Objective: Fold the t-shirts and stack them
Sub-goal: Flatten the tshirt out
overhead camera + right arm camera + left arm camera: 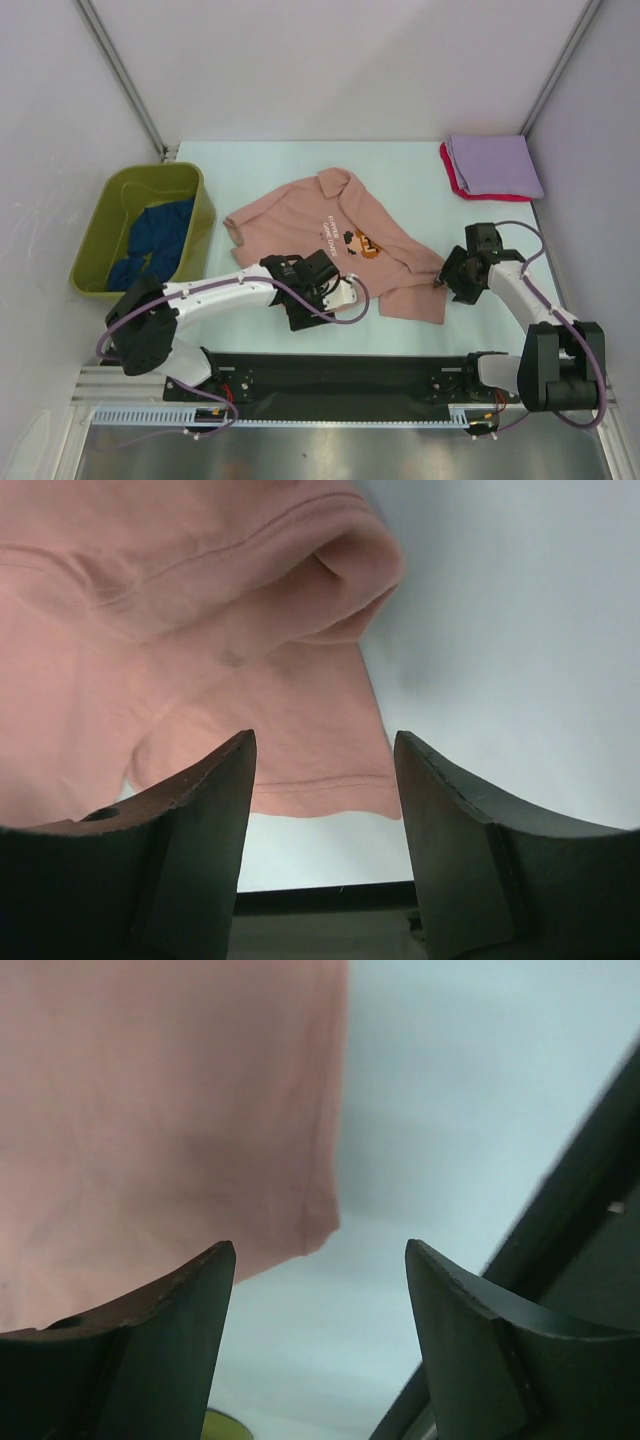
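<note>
From above, the salmon-pink t-shirt [335,235] lay spread and rumpled on the table [270,170], print side up. The left gripper [318,284] sat at the shirt's near hem. The right gripper [450,276] sat just off the shirt's near right corner. From this view neither one's jaws could be read clearly. Well beyond the right gripper, at the far right corner, the folded lavender t-shirt [497,165] rested on the folded red t-shirt [450,170]. Far to the left of the left gripper, the dark blue t-shirt [155,240] was bunched inside the olive-green tub [112,195].

In the left wrist view, the two dark fingers [165,1350] stood wide apart and held nothing. The pink cloth lay ahead and to the left of them, its corner ending just past the left fingertip. Bare table showed ahead of the gap and to its right.

In the right wrist view, the fingers [180,850] were likewise spread and empty. The shirt lay just ahead of them, with a rolled fold above and a flat hemmed edge nearer the tips. Bare table lay to the right.
</note>
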`<state>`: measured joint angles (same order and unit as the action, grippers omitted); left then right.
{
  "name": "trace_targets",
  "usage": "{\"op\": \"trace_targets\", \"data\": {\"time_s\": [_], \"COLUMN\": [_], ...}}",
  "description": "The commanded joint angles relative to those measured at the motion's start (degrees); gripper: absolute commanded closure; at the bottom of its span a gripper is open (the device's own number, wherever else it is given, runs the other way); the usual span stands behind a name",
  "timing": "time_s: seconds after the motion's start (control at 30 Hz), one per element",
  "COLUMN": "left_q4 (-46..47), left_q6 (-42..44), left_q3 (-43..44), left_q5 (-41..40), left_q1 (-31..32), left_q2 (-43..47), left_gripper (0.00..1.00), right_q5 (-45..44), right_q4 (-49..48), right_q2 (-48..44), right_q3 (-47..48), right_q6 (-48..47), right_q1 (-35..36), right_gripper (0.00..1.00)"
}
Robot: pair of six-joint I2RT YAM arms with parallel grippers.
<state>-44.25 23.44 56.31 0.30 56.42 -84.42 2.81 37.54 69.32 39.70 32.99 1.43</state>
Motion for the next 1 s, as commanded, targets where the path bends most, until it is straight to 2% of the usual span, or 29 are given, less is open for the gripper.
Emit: {"op": "trace_targets", "data": {"time_s": [0.0, 0.17, 0.2, 0.23, 0.27, 0.3, 0.33, 0.4, 0.43, 0.47, 0.53, 0.67, 0.77, 0.87, 0.97], "left_q4": [6.97, 14.18, 15.58, 16.03, 16.21, 16.21, 16.21, 15.77, 15.6, 15.25, 13.06, 11.91, 11.29, 11.11, 12.6], "left_q6": [-0.23, 0.11, 0.11, 0.37, 0.38, 0.38, 0.38, 0.81, 0.9, 0.82, 0.46, 2.48, 4.33, 6.96, 8.72], "left_q3": [-1.55, -3.66, -3.84, -4.02, -4.28, -4.37, -4.55, -4.9, -4.9, -4.46, -3.58, -3.66, -5.59, -8.31, -10.52], "left_q5": [-9.41, -14.35, -14.79, -14.8, -14.36, -13.49, -12.09, -11.55, -10.76, -9.97, -6.91, -1.37, 3.99, 4.28, 0.77], "left_q1": [-0.88, -0.96, -0.96, -0.96, -0.96, -0.96, -0.96, -0.97, -1.57, -2.01, -2.98, -3.16, -2.02, -1.23, -1.31], "left_q2": [-0.3, -2.67, -3.55, -4.08, -4.61, -5.74, -6.36, -7.33, -7.94, -8.04, -7.6, -2.79, 0.74, 1.19, -0.56], "left_gripper": [0.25, 0.29, 0.34, 0.38, 0.48, 0.51, 0.54, 0.68, 0.72, 0.75, 0.72, 0.44, 0.35, 0.34, 0.34], "right_q5": [-1.93, -2.63, -2.55, -2.37, -1.93, -1.49, -1.14, 0.18, 0.44, 0.44, 0.09, 0.0, 0.36, 0.53, 0.44], "right_q4": [-2.12, -4.48, -5.01, -5.37, -5.81, -5.98, -6.16, -6.25, -6.08, -5.38, -4.41, -2.65, -2.03, -1.94, -1.94], "right_q2": [3.87, 6.0, 5.92, 5.83, 5.83, 5.65, 5.22, 4.43, 3.29, 2.67, 1.44, 0.64, 0.99, 0.99, 1.17], "right_q3": [-1.2, -3.57, -3.93, -4.28, -4.63, -4.81, -4.9, -4.55, -4.2, -3.5, -1.13, 1.95, 2.92, 3.27, 3.27], "right_q6": [0.58, 1.37, 1.46, 1.63, 1.81, 1.81, 1.81, 1.46, 1.29, 1.2, 0.85, 0.05, -0.3, -0.47, -0.65], "right_q1": [1.99, 3.66, 3.75, 3.84, 3.84, 3.84, 3.84, 3.84, 3.75, 3.84, 3.84, 3.67, 3.58, 3.58, 3.49], "right_gripper": [0.36, 0.38, 0.41, 0.49, 0.56, 0.65, 0.79, 0.91, 1.0, 1.0, 1.0, 1.0, 1.0, 1.0, 1.0]}}
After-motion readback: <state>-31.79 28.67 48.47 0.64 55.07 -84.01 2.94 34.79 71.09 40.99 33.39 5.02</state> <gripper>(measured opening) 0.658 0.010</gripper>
